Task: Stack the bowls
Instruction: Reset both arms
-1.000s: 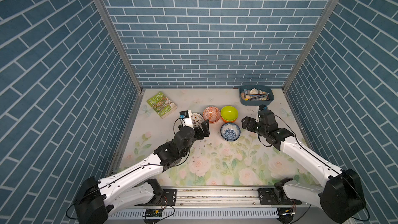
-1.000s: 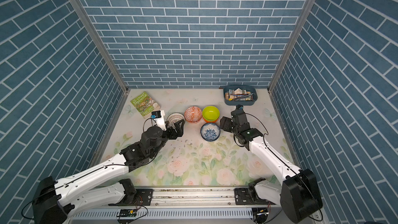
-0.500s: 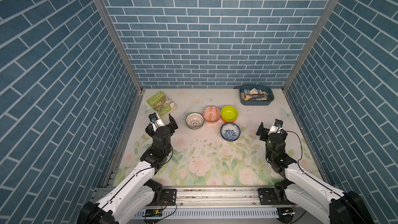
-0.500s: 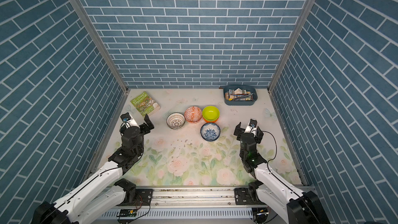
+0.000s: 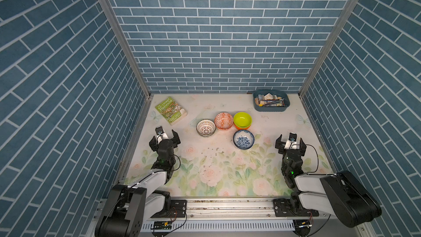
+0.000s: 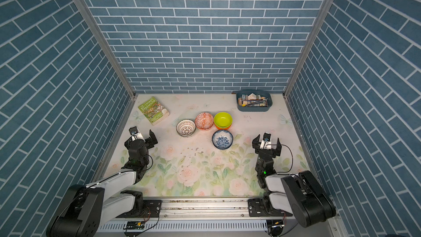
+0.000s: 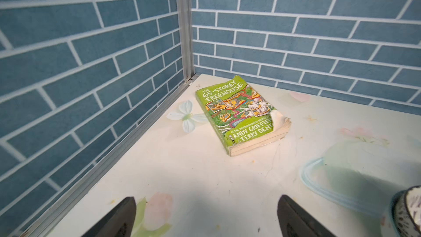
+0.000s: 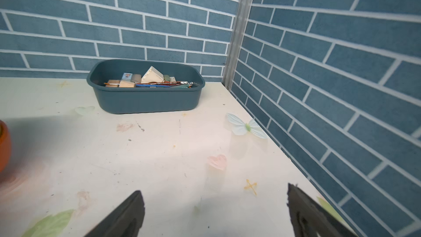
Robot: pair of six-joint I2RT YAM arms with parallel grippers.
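Both top views show the bowls clustered mid-table. A black-and-white lattice bowl (image 5: pixel 205 127) stands left of an orange-and-white patterned bowl (image 5: pixel 223 121). A lime green bowl (image 5: pixel 242 119) sits nested in an orange bowl (image 5: pixel 241 127), and a blue floral bowl (image 5: pixel 243 139) stands in front of them. My left gripper (image 5: pixel 164 139) is open and empty, well left of the lattice bowl (image 7: pixel 407 210). My right gripper (image 5: pixel 290 142) is open and empty too, to the right of the blue floral bowl. The orange bowl's wall (image 8: pixel 3 147) shows at the edge of the right wrist view.
A green paperback book (image 5: pixel 170 110) lies at the back left, ahead of my left gripper (image 7: pixel 206 201). A blue-grey tray (image 5: pixel 271 108) of small items stands at the back right, ahead of my right gripper (image 8: pixel 213 192). Brick walls enclose three sides. Small crumbs dot the mat's middle.
Both arms have pulled back from the bowls toward the front corners: the left away from the lattice bowl, the right away from the blue floral bowl. The bowls have not moved.
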